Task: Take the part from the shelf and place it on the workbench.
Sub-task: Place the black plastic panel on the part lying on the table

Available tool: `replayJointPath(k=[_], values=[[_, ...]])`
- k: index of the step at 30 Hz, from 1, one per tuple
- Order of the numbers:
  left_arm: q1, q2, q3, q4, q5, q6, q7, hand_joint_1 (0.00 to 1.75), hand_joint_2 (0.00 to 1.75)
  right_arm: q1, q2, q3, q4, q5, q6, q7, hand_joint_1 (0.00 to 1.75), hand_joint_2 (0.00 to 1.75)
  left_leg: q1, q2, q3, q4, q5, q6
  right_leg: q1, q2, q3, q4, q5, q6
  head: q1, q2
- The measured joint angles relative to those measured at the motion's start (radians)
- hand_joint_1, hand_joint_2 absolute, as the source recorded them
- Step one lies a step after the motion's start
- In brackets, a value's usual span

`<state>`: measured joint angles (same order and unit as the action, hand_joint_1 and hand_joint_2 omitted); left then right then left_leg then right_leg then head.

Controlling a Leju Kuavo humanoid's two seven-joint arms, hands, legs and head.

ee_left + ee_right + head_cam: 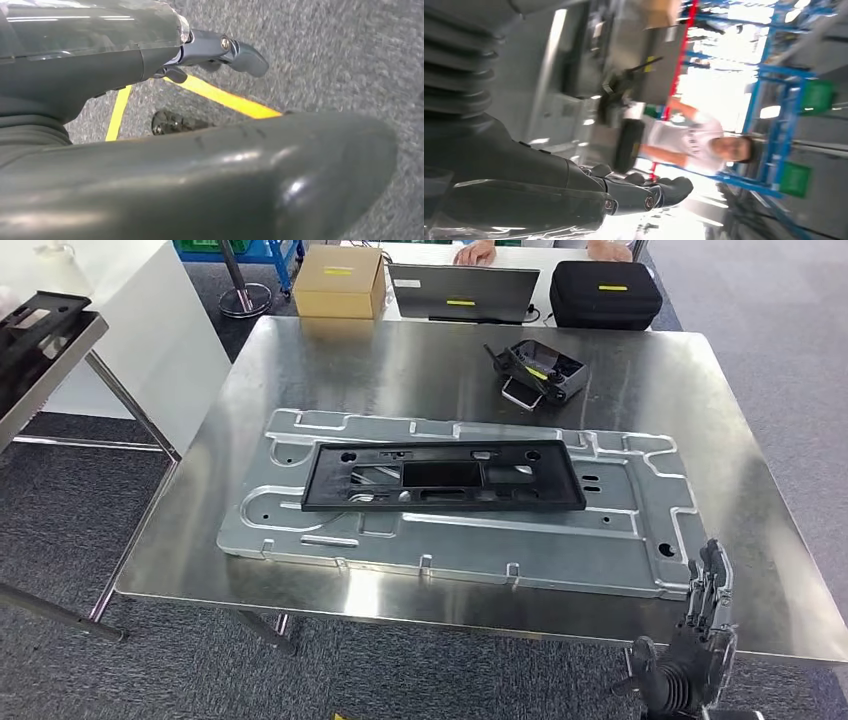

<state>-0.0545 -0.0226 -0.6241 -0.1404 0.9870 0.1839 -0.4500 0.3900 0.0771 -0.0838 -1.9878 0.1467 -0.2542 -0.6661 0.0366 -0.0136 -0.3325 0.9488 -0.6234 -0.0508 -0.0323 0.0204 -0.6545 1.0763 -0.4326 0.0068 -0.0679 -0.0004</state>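
A black rectangular frame part (443, 478) lies flat on a silver stamped metal plate (300, 525) in the middle of the steel workbench (400, 370). My right hand (703, 635) hangs at the bench's near right edge, fingers straight and apart, holding nothing; it is well right of the part and does not touch it. In the right wrist view the same hand (574, 190) is empty, its fingertips (674, 190) stretched out. My left hand (200, 170) hangs over grey carpet with yellow floor tape (225, 99), its fingers (220, 50) apart and empty.
A shelf (60, 350) at the far left carries another black part (35, 315). Beyond the bench stand a cardboard box (340, 282), a laptop (462, 292) and a black case (605, 295). A small grey device (538, 372) lies on the bench's far side. A person (694, 142) sits behind.
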Motion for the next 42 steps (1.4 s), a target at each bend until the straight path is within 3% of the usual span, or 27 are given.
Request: replayJointPath(k=[2,4,5,6,7,9,11,12,15,16,17,19,20,21,23,25,27,28,30,31,33,35,36,37,38,40,42], values=[[-0.002,-0.003,0.004,0.000,0.010,0.006,-0.011,0.00,0.00,0.005,0.011,-0.004,0.024,0.024,0.008,0.005,0.00,0.00,0.001,0.005,-0.037,0.080,-0.046,-0.002,0.000,-0.013,0.000,-0.007,0.001,-0.014,0.000,0.000],[-0.001,-0.004,0.010,0.000,0.021,0.013,-0.023,0.00,0.00,0.007,0.013,-0.005,0.059,0.048,0.000,0.009,0.00,0.00,-0.001,0.007,-0.114,0.223,-0.107,-0.002,0.005,-0.029,-0.004,-0.008,0.004,-0.022,0.000,0.000],[0.000,-0.005,0.014,0.000,0.028,0.017,-0.029,0.00,0.00,0.006,0.012,-0.005,0.078,0.056,-0.007,0.010,0.00,0.00,-0.002,0.007,-0.147,0.279,-0.123,-0.001,0.008,-0.036,-0.008,-0.008,0.007,-0.025,0.000,0.000],[0.003,-0.006,0.018,0.000,0.033,0.020,-0.035,0.00,0.00,0.006,0.011,-0.005,0.097,0.061,-0.014,0.012,0.00,0.00,-0.004,0.007,-0.164,0.302,-0.119,0.001,0.012,-0.044,-0.011,-0.008,0.010,-0.027,0.000,0.000],[0.006,-0.009,0.023,0.000,0.038,0.024,-0.040,0.00,0.00,0.006,0.009,-0.004,0.113,0.064,-0.020,0.013,0.00,0.00,-0.005,0.009,-0.163,0.287,-0.095,0.005,0.015,-0.052,-0.013,-0.008,0.013,-0.028,0.000,0.000],[0.011,-0.014,0.031,0.000,0.046,0.028,-0.051,0.00,0.00,0.009,0.000,-0.002,0.138,0.064,-0.031,0.015,0.00,0.00,-0.012,0.028,-0.112,0.162,-0.020,0.019,0.019,-0.067,-0.017,-0.008,0.023,-0.027,0.000,0.000],[0.012,-0.019,0.037,0.000,0.054,0.029,-0.062,0.00,0.00,0.018,-0.013,0.004,0.153,0.062,-0.043,0.018,0.00,0.00,-0.023,0.052,-0.076,0.062,0.026,0.033,0.019,-0.082,-0.019,-0.010,0.035,-0.016,0.000,0.000],[0.013,-0.021,0.041,0.000,0.058,0.030,-0.067,0.00,0.00,0.025,-0.021,0.009,0.158,0.060,-0.050,0.019,0.00,0.00,-0.028,0.056,-0.076,0.045,0.034,0.040,0.017,-0.089,-0.018,-0.013,0.043,-0.009,0.000,0.000],[0.023,-0.030,0.053,0.000,0.071,0.033,-0.074,0.00,0.00,0.045,-0.044,0.030,0.166,0.056,-0.071,0.025,0.00,0.00,-0.035,0.036,-0.097,0.034,0.072,0.057,0.008,-0.098,-0.016,-0.032,0.065,0.014,0.000,0.000],[0.026,-0.033,0.057,0.000,0.075,0.035,-0.073,0.00,0.00,0.052,-0.052,0.037,0.167,0.056,-0.079,0.027,0.00,0.00,-0.033,0.030,-0.105,0.027,0.091,0.063,0.007,-0.086,-0.019,-0.026,0.045,0.020,0.000,0.000],[0.027,-0.038,0.059,0.000,0.079,0.039,-0.073,0.00,0.00,0.060,-0.063,0.044,0.168,0.056,-0.087,0.031,0.00,0.00,-0.031,0.025,-0.116,0.020,0.109,0.068,0.007,-0.069,-0.025,-0.002,0.005,0.024,0.000,0.000],[0.030,-0.047,0.065,0.000,0.087,0.047,-0.071,0.00,0.00,0.076,-0.088,0.056,0.170,0.054,-0.100,0.038,0.00,0.00,-0.029,0.013,-0.146,0.018,0.136,0.074,0.006,-0.037,-0.045,0.105,-0.108,0.028,0.000,0.000],[0.032,-0.051,0.068,0.000,0.090,0.052,-0.069,0.00,0.00,0.082,-0.101,0.061,0.171,0.051,-0.106,0.042,0.00,0.00,-0.029,0.006,-0.162,0.019,0.147,0.074,0.007,-0.031,-0.052,0.164,-0.143,0.028,0.000,0.000],[0.034,-0.056,0.072,0.000,0.094,0.056,-0.068,0.00,0.00,0.087,-0.114,0.068,0.172,0.049,-0.111,0.046,0.00,0.00,-0.030,-0.002,-0.178,0.022,0.158,0.073,0.008,-0.029,-0.050,0.205,-0.156,0.028,0.000,0.000],[0.036,-0.067,0.078,0.000,0.100,0.065,-0.065,0.00,0.00,0.095,-0.143,0.083,0.172,0.041,-0.121,0.054,0.00,0.00,-0.029,-0.021,-0.210,0.032,0.177,0.069,0.009,-0.022,0.005,0.184,-0.120,0.027,0.000,0.000],[0.036,-0.078,0.082,0.000,0.105,0.071,-0.065,0.00,0.00,0.104,-0.174,0.095,0.172,0.030,-0.129,0.060,0.00,0.00,-0.028,-0.041,-0.240,0.049,0.190,0.061,0.008,0.011,0.112,0.052,-0.089,0.024,0.000,0.000],[0.036,-0.085,0.085,0.000,0.111,0.076,-0.070,0.00,0.00,0.114,-0.203,0.104,0.172,0.014,-0.141,0.065,0.00,0.00,-0.029,-0.059,-0.259,0.062,0.201,0.050,0.009,0.042,0.179,-0.050,-0.102,0.018,0.000,0.000],[0.037,-0.087,0.087,0.000,0.114,0.079,-0.073,0.00,0.00,0.119,-0.218,0.110,0.172,0.003,-0.149,0.067,0.00,0.00,-0.029,-0.069,-0.265,0.065,0.208,0.044,0.011,0.044,0.187,-0.069,-0.109,0.014,0.000,0.000],[0.044,-0.089,0.093,0.000,0.119,0.084,-0.081,0.00,0.00,0.127,-0.248,0.124,0.172,-0.018,-0.165,0.071,0.00,0.00,-0.028,-0.082,-0.276,0.067,0.217,0.031,0.010,0.019,0.179,-0.074,-0.099,-0.001,0.000,0.000],[0.046,-0.090,0.096,0.000,0.121,0.086,-0.085,0.00,0.00,0.130,-0.263,0.131,0.172,-0.027,-0.173,0.071,0.00,0.00,-0.028,-0.074,-0.285,0.080,0.204,0.026,0.010,0.007,0.171,-0.075,-0.091,-0.011,0.000,0.000],[0.047,-0.093,0.101,0.001,0.124,0.088,-0.091,0.00,0.00,0.135,-0.291,0.149,0.172,-0.048,-0.197,0.072,0.00,0.00,-0.026,-0.033,-0.315,0.158,0.125,0.021,0.011,-0.019,0.152,-0.078,-0.073,-0.026,0.000,0.000],[0.048,-0.094,0.104,0.001,0.128,0.089,-0.095,0.00,0.00,0.141,-0.324,0.172,0.173,-0.073,-0.233,0.073,0.00,0.00,-0.025,-0.004,-0.347,0.286,0.038,0.014,0.017,-0.044,0.128,-0.077,-0.056,-0.032,0.000,0.000],[0.049,-0.095,0.106,0.001,0.130,0.089,-0.097,0.00,0.00,0.142,-0.343,0.185,0.174,-0.089,-0.256,0.075,0.00,0.00,-0.024,0.001,-0.351,0.334,0.023,0.012,0.019,-0.058,0.116,-0.076,-0.047,-0.031,0.000,0.000],[0.050,-0.095,0.107,0.001,0.132,0.089,-0.097,0.00,0.00,0.142,-0.364,0.201,0.176,-0.108,-0.283,0.075,0.00,0.00,-0.024,0.004,-0.342,0.353,0.031,0.012,0.022,-0.071,0.104,-0.075,-0.039,-0.031,0.000,0.000],[0.050,-0.095,0.108,0.001,0.133,0.091,-0.098,0.00,0.00,0.141,-0.386,0.218,0.177,-0.131,-0.314,0.076,0.00,0.00,-0.024,0.008,-0.314,0.337,0.055,0.013,0.024,-0.084,0.092,-0.073,-0.030,-0.029,0.000,0.000],[0.049,-0.095,0.108,0.001,0.135,0.096,-0.098,0.00,0.00,0.136,-0.439,0.263,0.182,-0.195,-0.379,0.075,0.00,0.00,-0.027,0.038,-0.206,0.206,0.095,0.023,0.028,-0.106,0.073,-0.070,-0.014,-0.025,0.000,0.000],[0.048,-0.095,0.108,0.000,0.137,0.102,-0.098,0.00,0.00,0.126,-0.487,0.307,0.193,-0.262,-0.420,0.070,0.00,0.00,-0.035,0.077,-0.104,0.060,0.089,0.040,0.031,-0.126,0.066,-0.068,0.002,-0.015,0.000,0.000]])
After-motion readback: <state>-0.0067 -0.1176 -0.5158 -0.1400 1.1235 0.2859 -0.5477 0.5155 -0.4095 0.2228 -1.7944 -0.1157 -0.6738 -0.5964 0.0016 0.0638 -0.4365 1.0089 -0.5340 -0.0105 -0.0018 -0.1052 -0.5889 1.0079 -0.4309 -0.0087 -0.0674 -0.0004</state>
